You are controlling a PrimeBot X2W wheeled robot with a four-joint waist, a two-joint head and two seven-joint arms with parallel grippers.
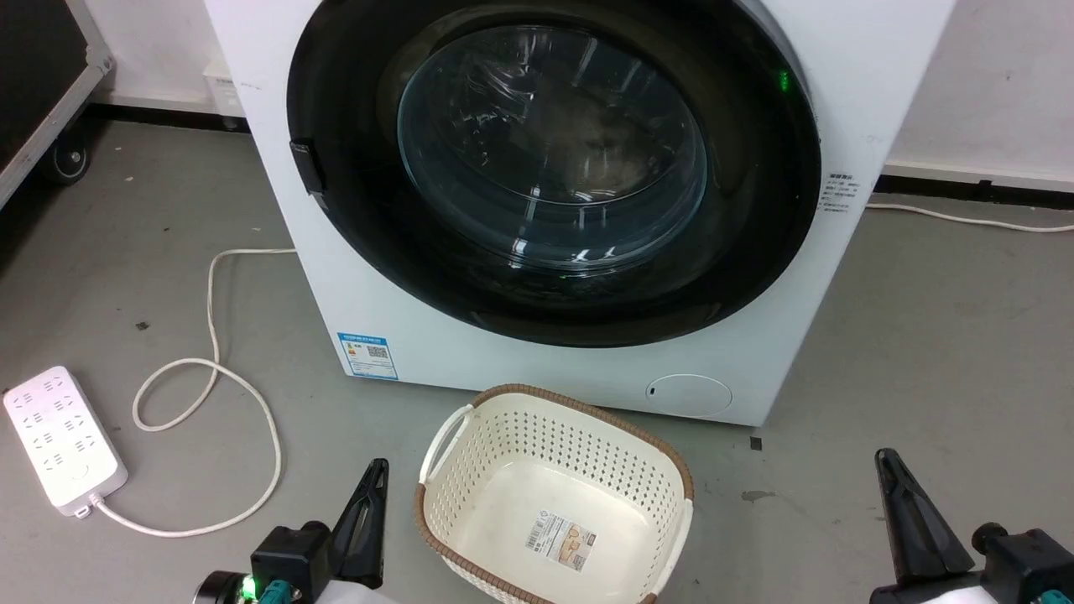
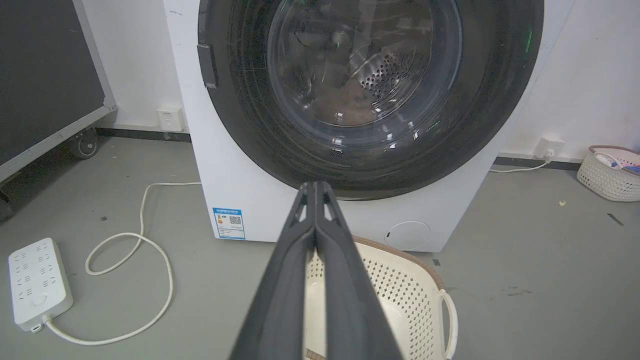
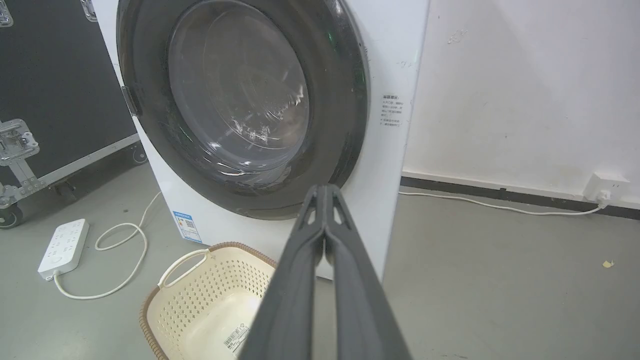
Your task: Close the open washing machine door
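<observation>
Large round washing machine door with glossy black rim and bulging clear glass centre (image 1: 554, 168) sits flush against the front of the white washing machine body (image 1: 403, 335), spanning nearly its full width. A small black latch tab (image 1: 309, 165) is on the door's left edge, and a green light (image 1: 784, 81) glows at upper right on the rim. Perforated steel drum is visible through the glass in the left wrist view.

Left gripper (image 1: 379, 468) is at lower left of the head view, its two long dark fingers pressed together with nothing between them, tips pointing up toward the machine and well apart from the door. Right gripper (image 1: 886, 460) is at lower right, fingers likewise pressed together and holding nothing, also well clear of the door.

Cream perforated plastic basket with brown woven rim (image 1: 579, 407) stands on the grey floor (image 1: 923, 352) just in front of the machine, between the two grippers, with a paper label on its bottom. White power strip (image 1: 63, 436) lies at far left, its white cable (image 1: 210, 369) looping toward the machine. Blue sticker (image 1: 367, 355) and round white cover flap (image 1: 688, 394) are low on the front panel. Black wheeled case (image 1: 33, 84) at upper left.
</observation>
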